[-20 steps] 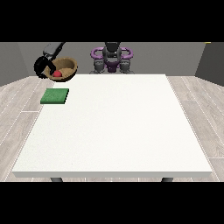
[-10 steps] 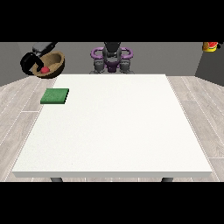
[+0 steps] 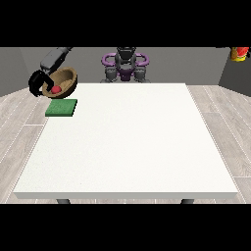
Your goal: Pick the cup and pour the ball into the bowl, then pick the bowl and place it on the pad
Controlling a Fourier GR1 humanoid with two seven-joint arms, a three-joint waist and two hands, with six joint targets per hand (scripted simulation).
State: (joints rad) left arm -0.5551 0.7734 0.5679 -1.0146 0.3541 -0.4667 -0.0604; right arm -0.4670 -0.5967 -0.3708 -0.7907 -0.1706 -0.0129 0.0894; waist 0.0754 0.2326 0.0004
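- My robot hand (image 3: pixel 37 84) at the view's left is curling round the tilted bowl (image 3: pixel 62 81).
- The ball (image 3: pixel 56 89) is sitting inside it.
- The bowl is hanging just above the pad (image 3: pixel 62 108) at the worktop (image 3: pixel 127 142) corner.

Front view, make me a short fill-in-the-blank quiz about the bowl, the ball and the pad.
1. The ball inside the wooden bowl is coloured ____.
2. The bowl is held by the hand at the view's ____.
3. The green pad lies near the table's far-____ corner in the view.
4. The bowl is tilted and ____ yet resting on the pad.

Missing words: red; left; left; not
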